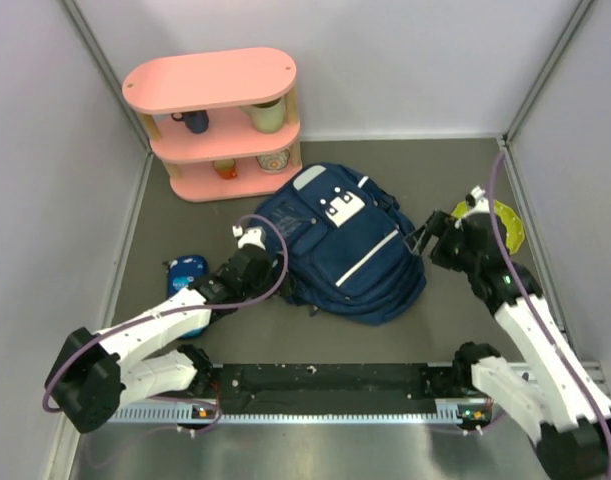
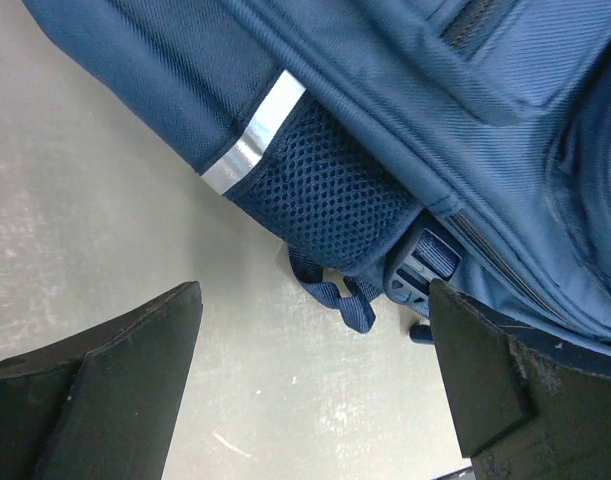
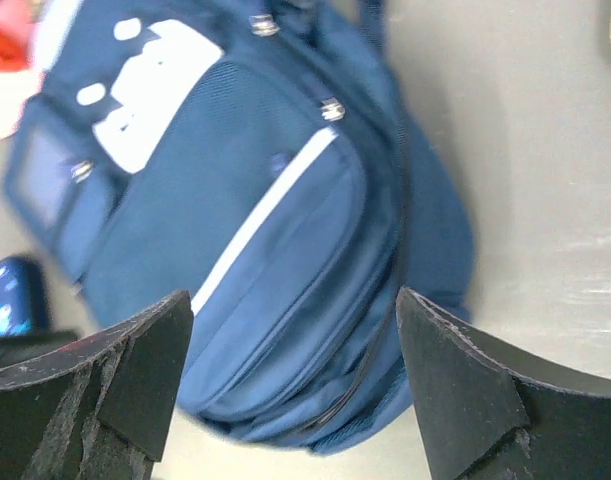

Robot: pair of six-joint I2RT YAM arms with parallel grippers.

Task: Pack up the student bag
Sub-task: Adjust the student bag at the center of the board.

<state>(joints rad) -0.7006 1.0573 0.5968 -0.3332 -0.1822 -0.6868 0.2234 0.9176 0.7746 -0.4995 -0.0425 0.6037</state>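
Note:
The navy student bag (image 1: 340, 240) lies flat in the middle of the table, white patches and stripe facing up. My left gripper (image 1: 247, 240) is open and empty at the bag's left edge. In the left wrist view its mesh side pocket (image 2: 325, 195), a grey stripe and a loose strap (image 2: 335, 295) lie just ahead of my left gripper (image 2: 315, 390). My right gripper (image 1: 425, 240) is open and empty just off the bag's right edge. In the right wrist view the bag (image 3: 255, 230) fills the space beyond my right gripper (image 3: 295, 380), its zips shut.
A pink three-tier shelf (image 1: 220, 120) with cups stands at the back left. A small bright-blue pencil case (image 1: 188, 270) lies left of the bag by my left arm. A yellow-green object (image 1: 505, 225) lies behind my right arm near the right wall.

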